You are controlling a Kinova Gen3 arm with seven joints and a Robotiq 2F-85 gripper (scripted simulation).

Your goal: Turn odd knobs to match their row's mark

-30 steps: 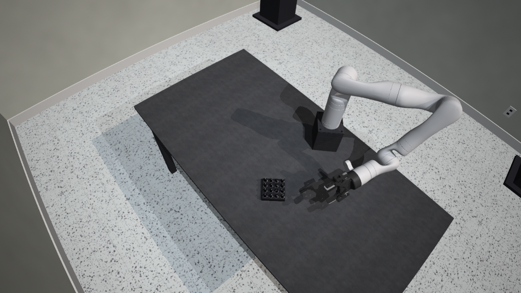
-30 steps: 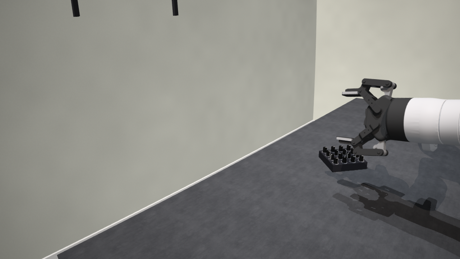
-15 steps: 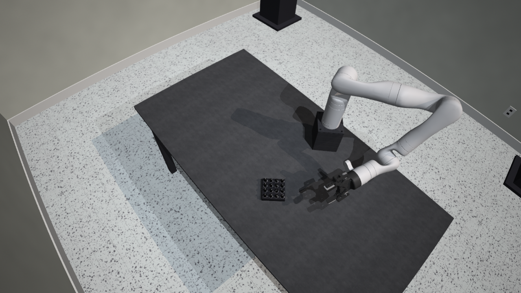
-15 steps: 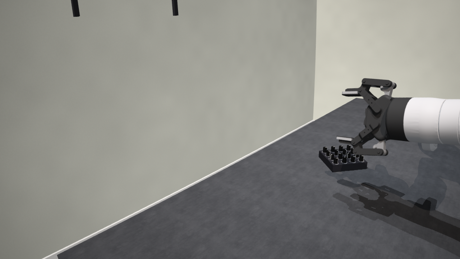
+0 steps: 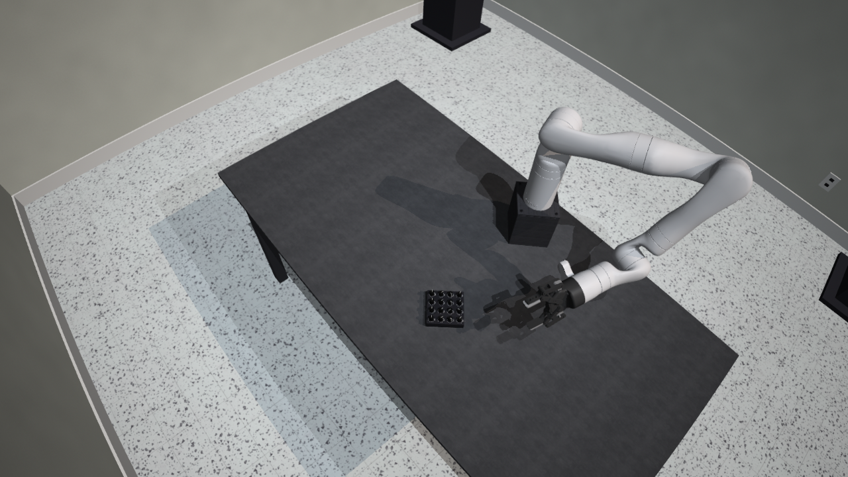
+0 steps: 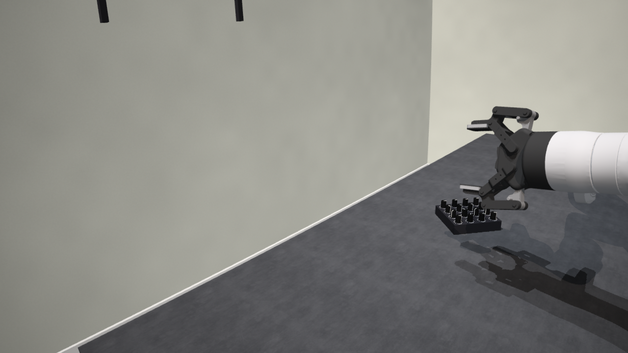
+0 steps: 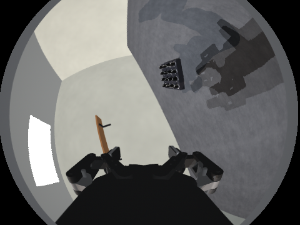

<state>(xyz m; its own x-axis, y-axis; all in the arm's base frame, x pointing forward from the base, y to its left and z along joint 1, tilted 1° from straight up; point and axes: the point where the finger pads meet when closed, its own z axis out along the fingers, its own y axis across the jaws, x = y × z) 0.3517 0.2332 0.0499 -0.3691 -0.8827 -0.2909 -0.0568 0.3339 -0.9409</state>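
The knob box (image 5: 444, 308) (image 6: 466, 216) (image 7: 172, 76) is a small black square box with several black knobs in rows. It stands flat on the dark table (image 5: 356, 177) (image 6: 307, 285) (image 7: 250, 150). The knobs' white lines and the printed names are too small to read in any view. My gripper (image 5: 529, 301) (image 6: 473, 157) (image 7: 144, 152) is open wide and empty. It lies nearly level, a little above the table, with its fingers pointing toward the box. It hangs a short way to one side of the box and touches nothing.
The arm's black base block (image 5: 530, 222) stands on the table behind the gripper. The arm's shadow (image 6: 527, 272) falls on the table beside the box. A black pillar (image 5: 452, 20) stands on the floor at the far corner. The table's long edge (image 5: 308, 278) runs past the box.
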